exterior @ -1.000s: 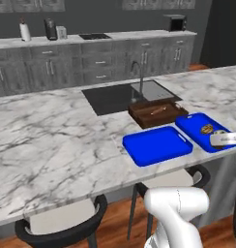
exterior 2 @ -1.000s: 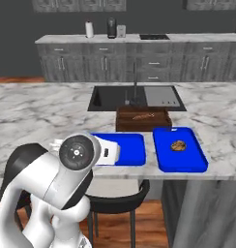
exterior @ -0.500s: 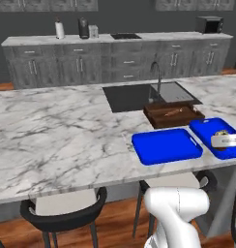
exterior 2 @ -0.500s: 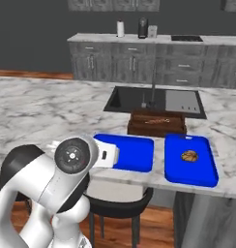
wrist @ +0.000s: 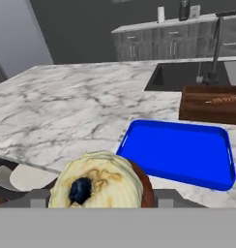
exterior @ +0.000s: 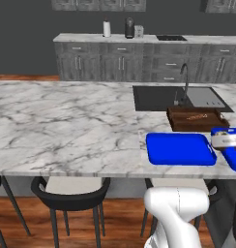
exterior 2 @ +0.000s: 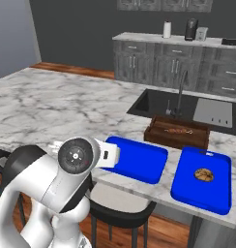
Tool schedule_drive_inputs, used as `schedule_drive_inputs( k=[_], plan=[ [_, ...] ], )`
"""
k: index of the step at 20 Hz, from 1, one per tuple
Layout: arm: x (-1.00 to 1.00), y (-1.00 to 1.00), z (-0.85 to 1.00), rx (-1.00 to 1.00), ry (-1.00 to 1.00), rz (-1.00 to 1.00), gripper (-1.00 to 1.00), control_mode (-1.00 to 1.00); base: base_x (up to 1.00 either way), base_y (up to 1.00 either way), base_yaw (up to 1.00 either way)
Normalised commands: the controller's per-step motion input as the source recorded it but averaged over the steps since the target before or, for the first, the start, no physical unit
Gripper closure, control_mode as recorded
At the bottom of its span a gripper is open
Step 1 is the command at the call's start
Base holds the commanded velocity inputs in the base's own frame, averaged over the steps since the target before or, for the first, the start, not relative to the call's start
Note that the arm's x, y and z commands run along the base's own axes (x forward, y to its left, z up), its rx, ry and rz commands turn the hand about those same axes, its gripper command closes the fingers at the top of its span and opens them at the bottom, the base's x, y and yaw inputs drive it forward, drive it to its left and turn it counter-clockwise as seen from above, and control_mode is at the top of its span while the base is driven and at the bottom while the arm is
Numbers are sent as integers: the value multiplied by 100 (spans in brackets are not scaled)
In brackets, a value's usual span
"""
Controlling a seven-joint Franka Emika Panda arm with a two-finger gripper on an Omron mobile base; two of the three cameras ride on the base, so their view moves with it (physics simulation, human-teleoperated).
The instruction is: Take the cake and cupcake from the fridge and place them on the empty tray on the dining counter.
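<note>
A cupcake (wrist: 98, 181) with a cream, swirled top and a brown base sits between the fingers of my gripper (wrist: 103, 198), which is shut on it. Just beyond it, the empty bright blue tray (wrist: 178, 150) lies near the front edge of the white marble dining counter (wrist: 66, 106). The left base view has the tray (exterior: 180, 149) just left of my hand (exterior: 226, 140). In the right base view the tray (exterior 2: 137, 157) lies past the arm's big joint. The cake and the fridge are out of view.
A second blue tray (exterior 2: 202, 193) to the right holds a small round brown item (exterior 2: 203, 174). Behind the trays stand a dark wooden tray (exterior: 195, 118), the black sink (exterior: 158, 97) and its faucet (exterior: 185, 80). Stools (exterior: 71, 189) stand under the counter's front edge.
Both base views have shifted with the base: the counter, sink and trays now sit further right in the picture. The arm keeps the same pose over the counter's front edge.
</note>
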Motion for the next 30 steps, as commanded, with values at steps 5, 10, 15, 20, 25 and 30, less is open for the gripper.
schedule_drive_inputs(
  k=[5, 10, 15, 20, 25, 30],
  plan=[
    [0, 0, 0, 0, 0, 0, 100, 100, 26, 0, 0],
    [67, -10, -16, 5, 5, 0, 100, -100, 0, 0, 0],
    [58, -20, -23, 5, 5, 6, 100, -100, 0, 0, 0],
    [46, -9, -4, 1, 3, 6, 100, -100, 0, 0, 0],
    [58, 0, -26, -1, 0, 0, 100, -100, 0, 0, 0],
    [31, -3, -38, -1, 1, 8, 100, -100, 0, 0, 0]
  ],
)
